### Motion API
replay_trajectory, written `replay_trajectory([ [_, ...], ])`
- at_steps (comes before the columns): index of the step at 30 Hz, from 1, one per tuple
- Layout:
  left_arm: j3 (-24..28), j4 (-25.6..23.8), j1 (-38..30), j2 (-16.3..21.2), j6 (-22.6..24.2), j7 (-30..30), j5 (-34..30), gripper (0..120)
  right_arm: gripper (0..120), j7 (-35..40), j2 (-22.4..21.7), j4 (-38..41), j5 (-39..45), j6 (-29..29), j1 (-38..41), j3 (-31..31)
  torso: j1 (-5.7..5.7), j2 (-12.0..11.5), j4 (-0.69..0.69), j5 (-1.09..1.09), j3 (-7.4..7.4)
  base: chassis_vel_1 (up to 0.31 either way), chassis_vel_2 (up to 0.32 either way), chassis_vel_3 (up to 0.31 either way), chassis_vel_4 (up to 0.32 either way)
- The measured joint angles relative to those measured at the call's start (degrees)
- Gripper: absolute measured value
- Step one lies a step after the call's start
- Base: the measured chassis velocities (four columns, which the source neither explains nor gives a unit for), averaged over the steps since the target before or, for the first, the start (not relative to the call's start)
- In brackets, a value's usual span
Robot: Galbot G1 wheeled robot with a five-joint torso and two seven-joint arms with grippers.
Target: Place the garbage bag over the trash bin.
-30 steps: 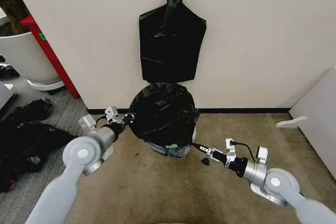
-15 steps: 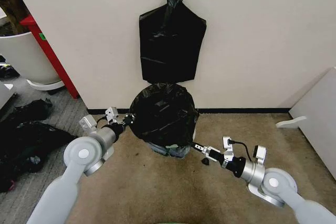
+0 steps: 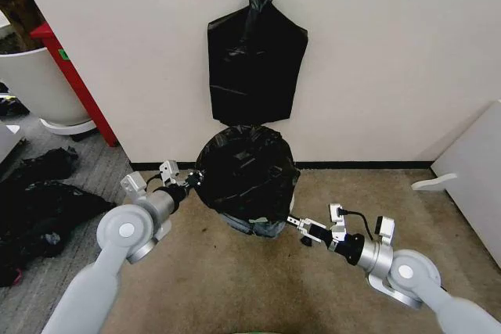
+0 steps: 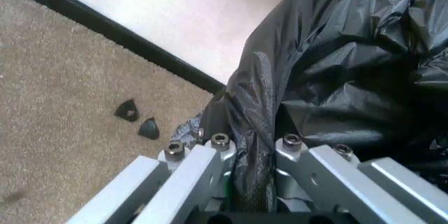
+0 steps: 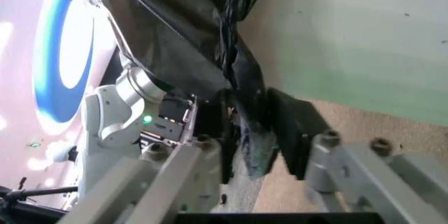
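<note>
Film of the garbage bag (image 3: 246,170) balloons over the trash bin (image 3: 252,223), whose lower wall peeks out beneath the black plastic, against the skirting of a white wall. The left claw (image 3: 192,181) sits at the bag's left edge; in the left wrist view its fingers (image 4: 210,153) are clenched on a pleat of bag (image 4: 336,77) that runs between them. The right claw (image 3: 293,222) is low at the bag's right hem, and in the right wrist view its jaws close on a fold of the film (image 5: 242,114). Gripping opposite sides looks meant to keep the mouth spread so it can be drawn down round the rim.

Above, a flat black bag bundle (image 3: 257,60) hangs from a wall hook. The floor is tan carpet (image 3: 235,287), with two small dark scraps (image 4: 138,119) lying on it. To the left stand a red post (image 3: 74,84) and a large white tub (image 3: 35,84), with more black bags (image 3: 39,209) heaped on grey floor.
</note>
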Motion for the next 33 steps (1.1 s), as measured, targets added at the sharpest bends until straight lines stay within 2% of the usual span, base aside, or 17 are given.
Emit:
replay_trajectory([
  [1,0.0,0.0,0.0,0.0,0.0,0.0,0.0,3,18,0.0,0.0,0.0,0.0,0.0,0.0,0.0,0.00,0.0,0.00,0.00,0.00,0.000,0.000,0.000,0.000],
  [3,0.0,0.0,0.0,0.0,0.0,0.2,0.0,3,8,0.0,0.1,-0.3,-0.2,0.0,0.1,-0.1,0.00,0.0,0.00,0.00,0.00,0.000,0.000,0.000,0.000],
  [6,-0.1,-0.1,0.1,0.0,0.0,0.6,-0.1,3,0,0.2,0.1,-0.7,-0.2,-0.1,0.3,-0.1,0.00,0.0,0.00,-0.01,0.00,0.000,0.000,0.000,0.000],
  [33,-0.9,-2.3,0.6,-0.2,1.6,-0.1,-3.6,3,0,3.6,0.3,-4.5,-4.7,0.5,0.5,-1.2,0.00,0.0,0.00,0.00,0.00,0.000,0.000,0.000,0.000],
])
